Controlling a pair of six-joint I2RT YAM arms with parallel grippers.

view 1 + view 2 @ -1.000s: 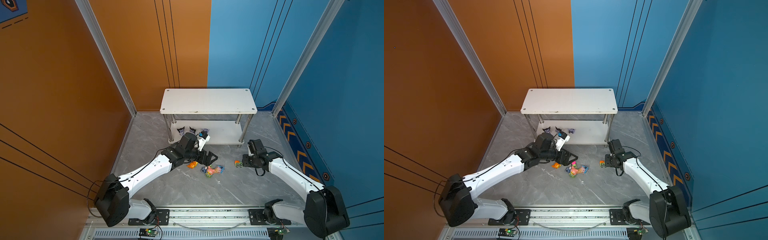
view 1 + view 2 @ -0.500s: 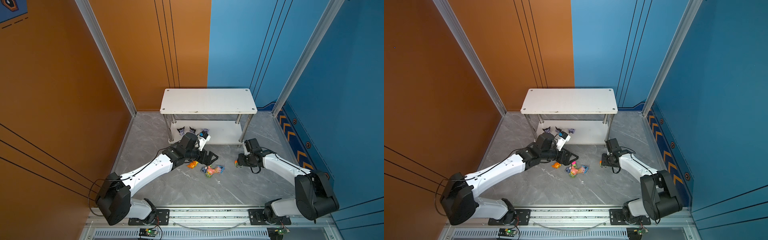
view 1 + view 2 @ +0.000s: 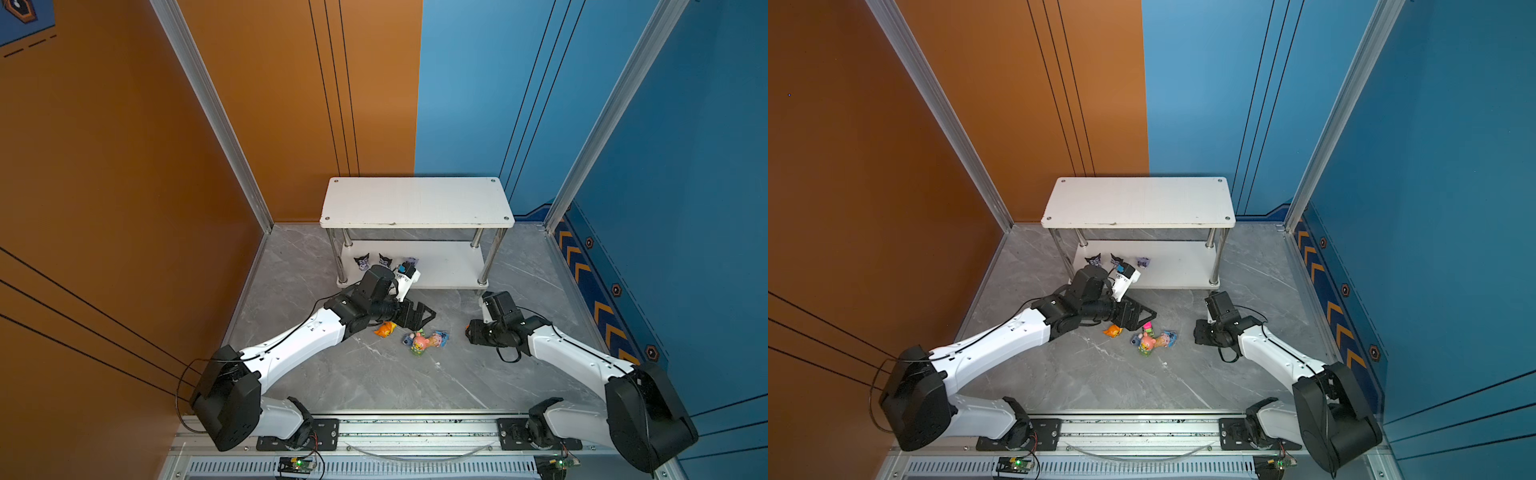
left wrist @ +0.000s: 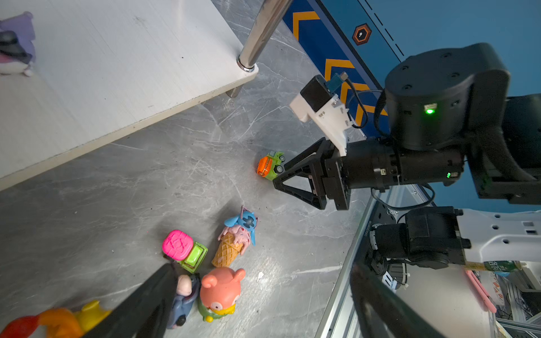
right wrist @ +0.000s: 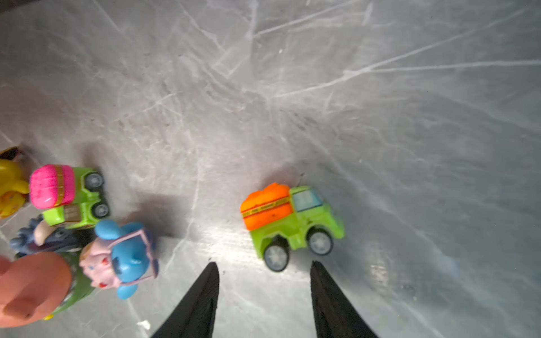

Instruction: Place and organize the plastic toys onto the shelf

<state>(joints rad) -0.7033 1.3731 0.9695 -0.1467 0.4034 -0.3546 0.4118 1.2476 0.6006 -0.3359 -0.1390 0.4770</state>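
Before the right hand (image 5: 264,263), orange-topped truck (image 5: 289,222) broadside, wheels toward it.

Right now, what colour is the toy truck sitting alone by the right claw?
Lime-green toy truck with an orange load, clearest in the right wrist view.

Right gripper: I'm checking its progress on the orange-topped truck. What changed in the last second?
The right gripper edged toward the orange-topped truck, now hiding it in both top views; jaws open, nothing gripped. The left gripper, toy cluster and shelf stayed put.
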